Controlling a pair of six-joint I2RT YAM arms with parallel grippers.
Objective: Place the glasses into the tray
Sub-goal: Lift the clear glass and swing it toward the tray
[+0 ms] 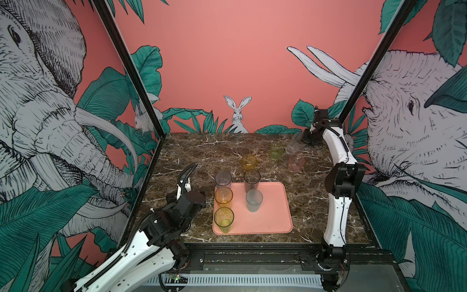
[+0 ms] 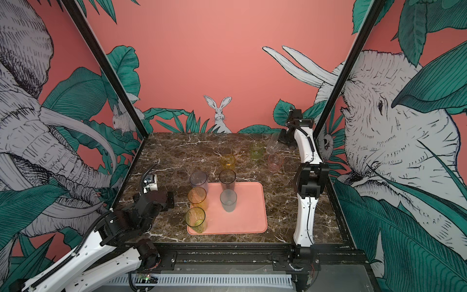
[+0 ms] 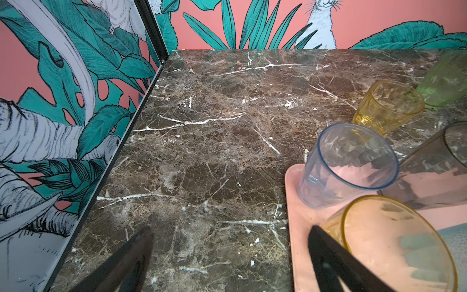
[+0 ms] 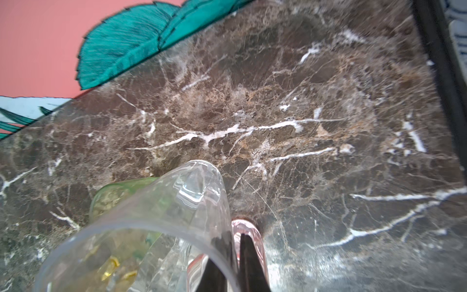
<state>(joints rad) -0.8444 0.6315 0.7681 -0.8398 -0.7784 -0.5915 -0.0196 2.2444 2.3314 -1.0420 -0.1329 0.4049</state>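
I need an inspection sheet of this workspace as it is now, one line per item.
Surface: marble table, no spill seen.
Job's things: five glasses upright on tray; short amber glass, short green glass, pink glass on table; clear glass tilted.
Clutter: nothing seen.
End effectors: left end effector open, empty, beside tray; right end effector shut on clear glass.
Cables: conduit on left arm, cable on right arm.
Surroundings: mural walls, black frame.

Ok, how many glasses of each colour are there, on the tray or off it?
Amber glasses: 2
Green glasses: 2
Smoky grey glass: 1
Bluish grey glass: 1
Frosted grey glass: 1
Clear glass: 1
Pink glass: 1
Total: 9
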